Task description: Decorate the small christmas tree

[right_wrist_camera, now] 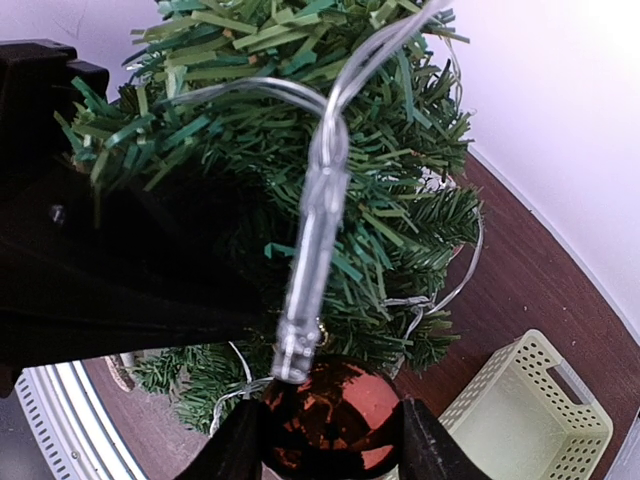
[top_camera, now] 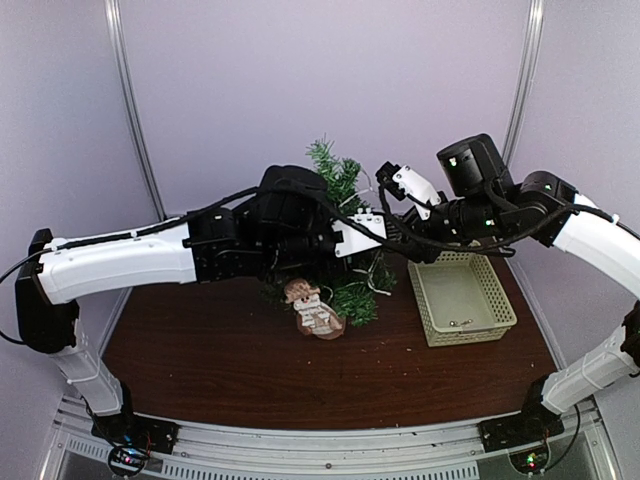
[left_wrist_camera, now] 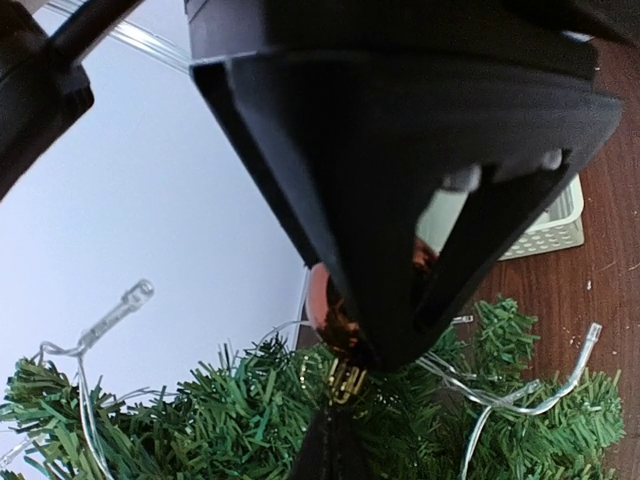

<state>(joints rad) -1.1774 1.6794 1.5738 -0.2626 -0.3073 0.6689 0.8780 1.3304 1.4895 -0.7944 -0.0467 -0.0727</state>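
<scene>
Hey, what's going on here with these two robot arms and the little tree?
Both arms are working at the small christmas tree, which has a string of clear lights on it. The right end effector holds a shiny red bauble close to the branches. The left end effector is shut right by the bauble's gold cap; what it pinches isn't clear. A pale basket stands beside the tree.

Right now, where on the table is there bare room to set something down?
Bare: the table strip between the small christmas tree and the arm bases, and left of the figurine. Crowded at the tree, where the left gripper meets the right gripper holding a bauble.
</scene>
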